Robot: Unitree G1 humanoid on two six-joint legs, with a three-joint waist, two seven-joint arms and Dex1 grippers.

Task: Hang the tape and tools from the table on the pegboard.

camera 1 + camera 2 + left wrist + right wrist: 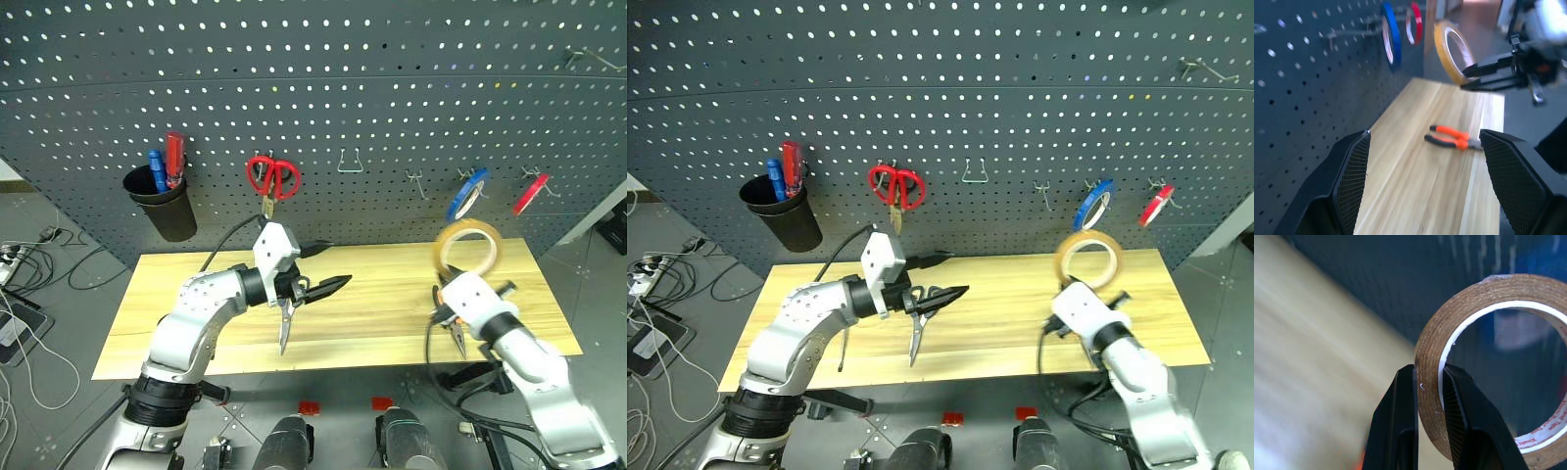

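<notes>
The tape (1088, 257) is held upright above the table (1019, 304) by the right gripper (1080, 284), whose fingers are closed on its lower rim. The left gripper (945, 294) is seen over the table with its fingers apart, and steel scissors (917, 338) lie on the table below it. On the pegboard (1019, 117), red scissors (895, 186), a blue roll (1093, 204) and a red roll (1157, 205) are hung.
</notes>
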